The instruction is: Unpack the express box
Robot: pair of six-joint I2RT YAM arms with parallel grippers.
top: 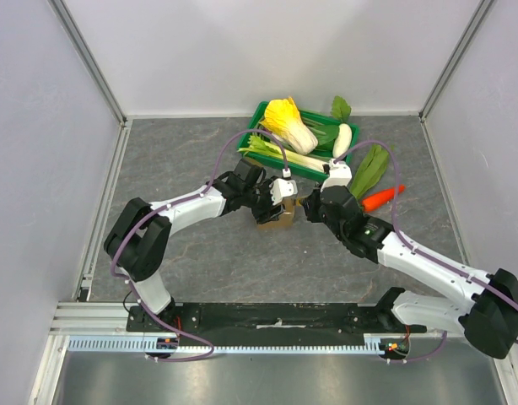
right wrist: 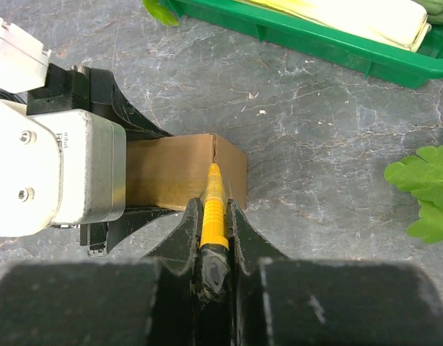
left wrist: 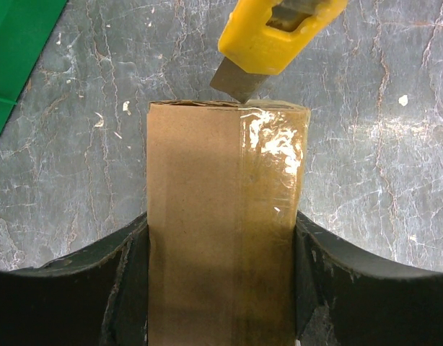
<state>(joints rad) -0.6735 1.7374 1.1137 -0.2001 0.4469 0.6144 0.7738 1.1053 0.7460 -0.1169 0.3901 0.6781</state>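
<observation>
The express box (top: 276, 218), a small brown cardboard box with clear tape (left wrist: 275, 155) along its top, sits mid-table between the two arms. My left gripper (left wrist: 220, 277) is shut on the box (left wrist: 207, 231), one black finger on each side. My right gripper (right wrist: 214, 220) is shut on a yellow utility knife (right wrist: 213, 209). The knife's blade (left wrist: 236, 83) touches the box's far top edge at the tape seam (right wrist: 216, 151). In the top view the right gripper (top: 310, 207) sits just right of the box, the left gripper (top: 272, 198) just left of it.
A green plastic crate (top: 297, 139) with cabbage, leeks and a white radish stands behind the box. A leafy green (top: 370, 169) and a carrot (top: 381, 198) lie to the right on the grey stone-patterned table. White walls enclose three sides.
</observation>
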